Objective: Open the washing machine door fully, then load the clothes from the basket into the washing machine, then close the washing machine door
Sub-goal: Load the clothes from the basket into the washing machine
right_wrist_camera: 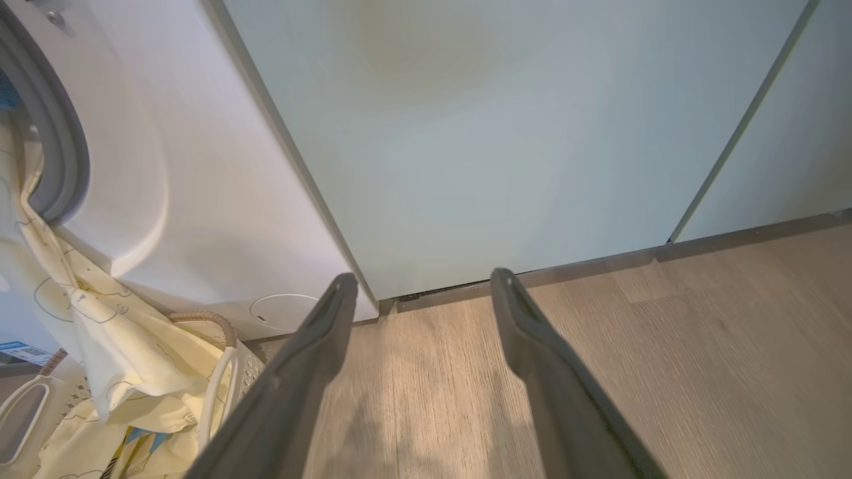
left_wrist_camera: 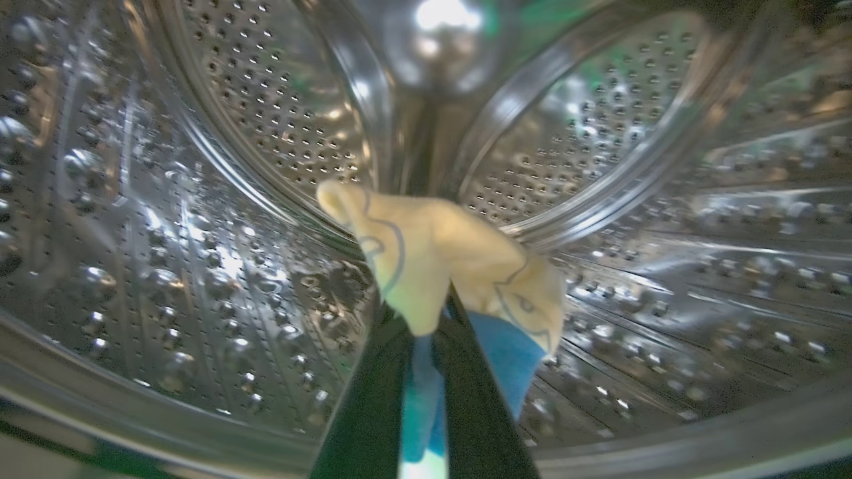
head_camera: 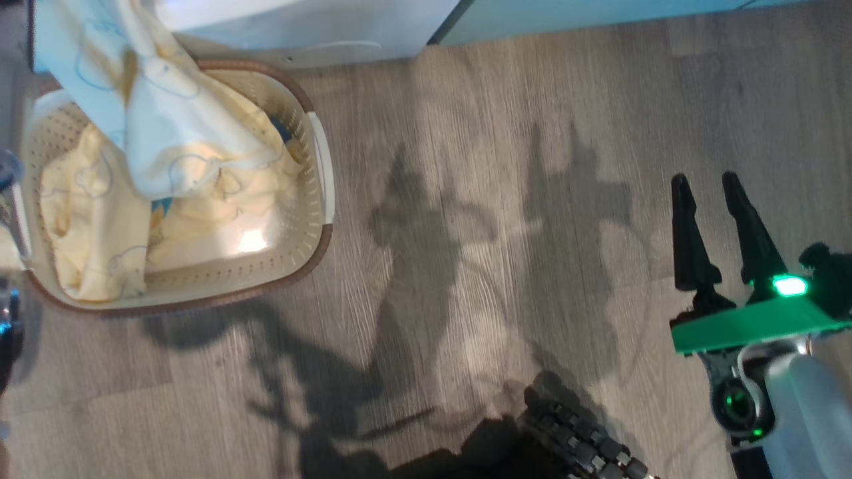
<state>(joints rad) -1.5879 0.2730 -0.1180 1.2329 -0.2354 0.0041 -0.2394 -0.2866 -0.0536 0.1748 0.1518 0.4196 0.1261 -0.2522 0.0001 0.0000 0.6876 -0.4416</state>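
Note:
Inside the washing machine's steel perforated drum (left_wrist_camera: pixel 200 219), my left gripper (left_wrist_camera: pixel 426 313) is shut on a pale yellow cloth (left_wrist_camera: pixel 439 259) with a blue part. That cloth trails from the grey seal (right_wrist_camera: pixel 53 146) of the white washing machine (right_wrist_camera: pixel 200 199) down into the cream basket (head_camera: pixel 313 219), which holds more yellow clothes (head_camera: pixel 100 219). The hanging cloth (head_camera: pixel 153 113) drapes over the basket's far side. My right gripper (head_camera: pixel 709 183) is open over the wood floor, well right of the basket, its fingers (right_wrist_camera: pixel 319 346) empty. The washing machine door is out of view.
Pale teal cabinet doors (right_wrist_camera: pixel 499 133) stand right of the washer, with a dark plinth strip (right_wrist_camera: pixel 599 259) at the floor. Wood floor (head_camera: pixel 499 199) spreads between the basket and my right gripper. A dark ribbed cable (head_camera: pixel 579 439) lies at the bottom edge.

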